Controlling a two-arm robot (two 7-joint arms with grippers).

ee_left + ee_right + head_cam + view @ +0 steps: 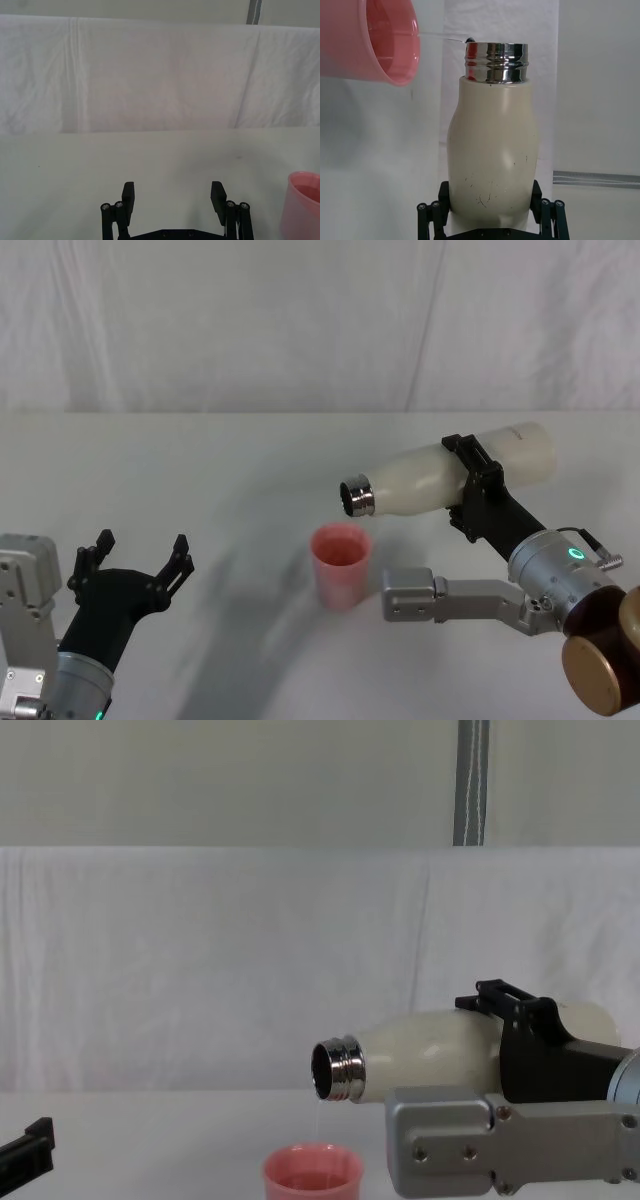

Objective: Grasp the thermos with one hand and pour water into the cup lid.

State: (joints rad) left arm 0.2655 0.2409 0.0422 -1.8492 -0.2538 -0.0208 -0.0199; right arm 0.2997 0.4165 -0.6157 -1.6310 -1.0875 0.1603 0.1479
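Note:
My right gripper is shut on the cream-white thermos, holding it tipped nearly level above the table. Its open steel neck points toward my left, just above the pink cup lid. A thin stream of water runs from the neck down to the cup lid. In the right wrist view the thermos sits between the fingers with the cup lid beside its mouth. My left gripper rests open and holds nothing at the near left of the table, with the cup lid off to its side.
The white cloth-covered table stretches back to a draped white backdrop. The right forearm's grey link is in the air to the right of the cup lid, above table level.

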